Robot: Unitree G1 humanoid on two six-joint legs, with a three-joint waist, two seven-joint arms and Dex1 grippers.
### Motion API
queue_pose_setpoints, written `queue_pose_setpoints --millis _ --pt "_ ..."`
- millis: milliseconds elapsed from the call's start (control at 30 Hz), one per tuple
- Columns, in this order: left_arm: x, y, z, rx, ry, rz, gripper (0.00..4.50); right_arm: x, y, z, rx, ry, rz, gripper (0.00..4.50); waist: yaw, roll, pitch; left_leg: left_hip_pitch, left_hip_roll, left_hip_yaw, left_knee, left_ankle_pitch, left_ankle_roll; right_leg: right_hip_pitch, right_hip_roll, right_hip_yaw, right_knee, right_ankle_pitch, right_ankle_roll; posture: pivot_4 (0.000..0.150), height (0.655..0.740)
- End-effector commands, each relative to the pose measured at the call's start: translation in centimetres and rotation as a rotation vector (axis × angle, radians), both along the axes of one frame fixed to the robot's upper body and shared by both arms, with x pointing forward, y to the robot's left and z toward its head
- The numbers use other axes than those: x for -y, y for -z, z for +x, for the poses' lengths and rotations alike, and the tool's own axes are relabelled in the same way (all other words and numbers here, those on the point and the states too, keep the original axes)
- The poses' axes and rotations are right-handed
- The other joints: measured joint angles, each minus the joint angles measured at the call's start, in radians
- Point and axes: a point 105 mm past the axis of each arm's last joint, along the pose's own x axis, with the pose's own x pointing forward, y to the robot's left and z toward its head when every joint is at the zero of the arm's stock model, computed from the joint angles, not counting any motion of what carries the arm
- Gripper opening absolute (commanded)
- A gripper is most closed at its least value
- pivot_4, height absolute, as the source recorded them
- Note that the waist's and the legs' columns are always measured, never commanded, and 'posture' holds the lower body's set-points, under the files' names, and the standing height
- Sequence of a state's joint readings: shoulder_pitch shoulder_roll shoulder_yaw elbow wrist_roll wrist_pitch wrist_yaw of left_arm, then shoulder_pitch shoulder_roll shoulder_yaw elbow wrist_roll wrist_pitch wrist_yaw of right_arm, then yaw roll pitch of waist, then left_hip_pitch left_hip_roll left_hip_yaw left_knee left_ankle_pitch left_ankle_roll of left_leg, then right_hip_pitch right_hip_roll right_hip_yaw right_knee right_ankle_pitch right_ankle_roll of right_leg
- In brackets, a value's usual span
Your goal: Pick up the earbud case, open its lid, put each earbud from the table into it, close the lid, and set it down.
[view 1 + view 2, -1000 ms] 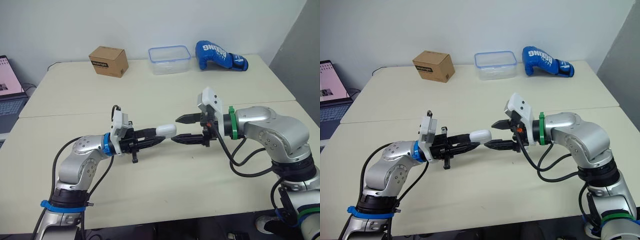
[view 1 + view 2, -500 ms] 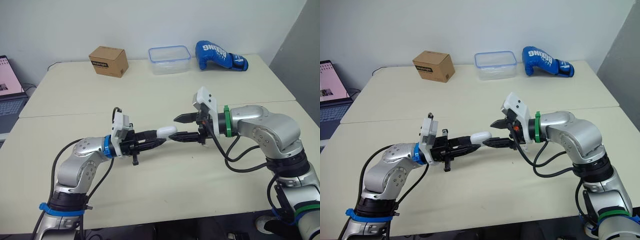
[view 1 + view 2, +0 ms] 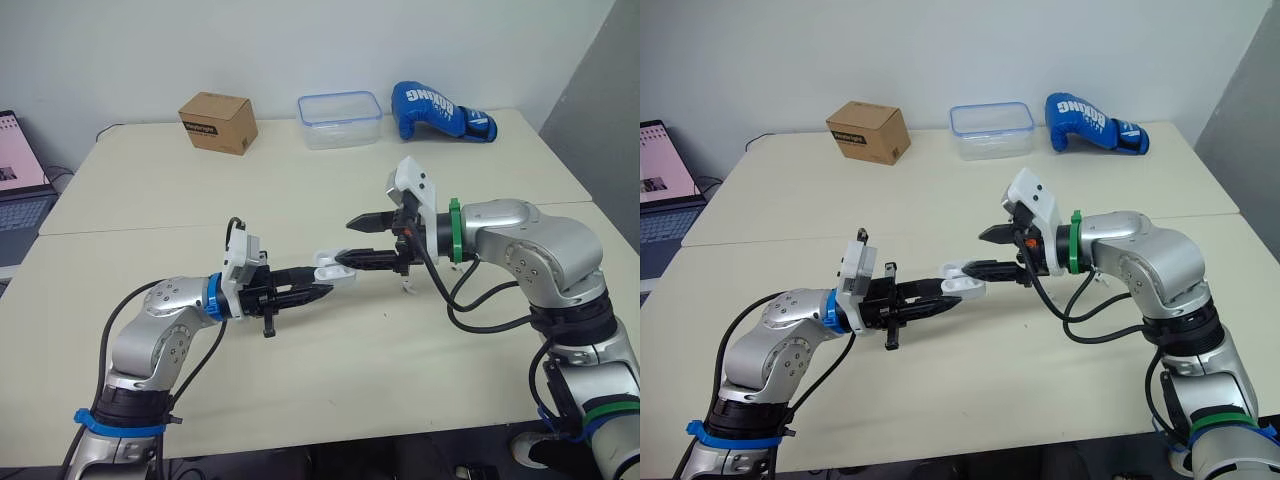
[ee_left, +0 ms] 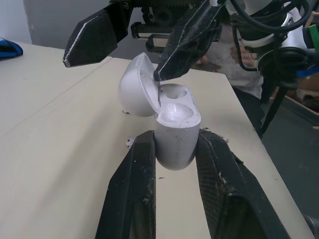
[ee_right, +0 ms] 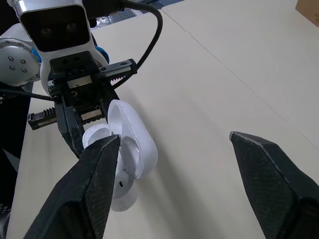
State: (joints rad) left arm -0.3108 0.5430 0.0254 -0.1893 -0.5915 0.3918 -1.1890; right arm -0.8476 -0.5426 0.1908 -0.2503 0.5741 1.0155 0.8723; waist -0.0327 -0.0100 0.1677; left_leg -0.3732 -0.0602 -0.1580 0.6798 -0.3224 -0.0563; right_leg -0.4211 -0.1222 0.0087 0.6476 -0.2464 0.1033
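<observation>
Left-centre of the head view: left gripper (image 3: 318, 285) reaches in from the lower left, held low over the table (image 3: 150, 190). Its two fingers are closed to a narrow gap around the earbud case (image 4: 175, 134), one on each side of the lower body, below the seam. The case is off the table, gripped just left of frame centre.

Centre: the lid (image 4: 133, 87) is swung open on its hinge and leans away from the body. Both wells inside look empty.

Right of centre: right gripper (image 3: 347, 240) comes in from the right with its fingers spread wide and nothing held. One fingertip sits at the lid's inner edge by the hinge and appears to touch it. The other stands apart beyond the lid.

Handling, judged:
- Light, so weight is no concern.
- Hard, smooth, rounded shell, so it is slippery and apt to squirt out of a pinch.
- The present hold on the two broad sides of the body looks right: low enough to leave lid and wells free.
- The hinge is the weak point. Press the lid gently and never take the load through it.
- The lid may snap shut if let go.
- Stiff shell, so moderate squeeze should be safe.
</observation>
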Motion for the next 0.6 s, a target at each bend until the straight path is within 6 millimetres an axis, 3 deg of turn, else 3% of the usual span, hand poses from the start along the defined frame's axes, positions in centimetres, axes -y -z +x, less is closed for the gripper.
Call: queue_pose_setpoints --millis 33,100,200,367,500,600 --pt "0.2 -0.7 -0.4 0.034 0.017 -0.010 0.78 -0.1 -1.7 -0.4 0.042 -0.029 0.035 3.65 0.000 0.000 0.000 0.000 0.000 0.000 0.000 0.000 0.000 0.000 0.000 0.000 0.000 0.000 0.000 0.150 0.7307" --pt "0.1 -0.7 -0.3 0.035 0.009 -0.012 0.78 0.0 -1.8 -0.9 0.034 -0.055 0.036 3.65 0.000 0.000 0.000 0.000 0.000 0.000 0.000 0.000 0.000 0.000 0.000 0.000 0.000 0.000 0.000 0.150 0.7307" --pt "-0.9 -0.8 0.5 0.033 -0.049 -0.022 0.78 0.6 -3.7 -2.1 0.038 -0.125 0.058 3.65 0.000 0.000 0.000 0.000 0.000 0.000 0.000 0.000 0.000 0.000 0.000 0.000 0.000 0.000 0.000 0.150 0.7307" --pt "-2.6 -0.9 1.3 0.046 -0.096 0.000 0.78 3.0 -5.0 -1.0 0.069 -0.064 0.000 3.65 0.000 0.000 0.000 0.000 0.000 0.000 0.000 0.000 0.000 0.000 0.000 -0.001 0.000 0.000 0.000 0.150 0.7307" --pt "-3.2 -1.3 1.7 0.059 -0.104 0.014 0.78 6.0 -1.8 1.4 0.061 0.081 -0.279 3.65 0.001 0.000 0.000 0.000 0.000 0.000 0.000 0.000 0.000 0.000 0.000 -0.001 -0.001 0.000 0.000 0.150 0.7307" --pt "-3.3 -1.4 1.9 0.070 -0.097 0.023 0.78 6.5 -0.7 2.6 0.072 0.130 -0.422 3.65 -0.001 0.000 0.000 0.000 0.000 0.001 0.000 0.000 0.000 0.000 0.000 0.000 0.000 0.000 0.000 0.150 0.7307"
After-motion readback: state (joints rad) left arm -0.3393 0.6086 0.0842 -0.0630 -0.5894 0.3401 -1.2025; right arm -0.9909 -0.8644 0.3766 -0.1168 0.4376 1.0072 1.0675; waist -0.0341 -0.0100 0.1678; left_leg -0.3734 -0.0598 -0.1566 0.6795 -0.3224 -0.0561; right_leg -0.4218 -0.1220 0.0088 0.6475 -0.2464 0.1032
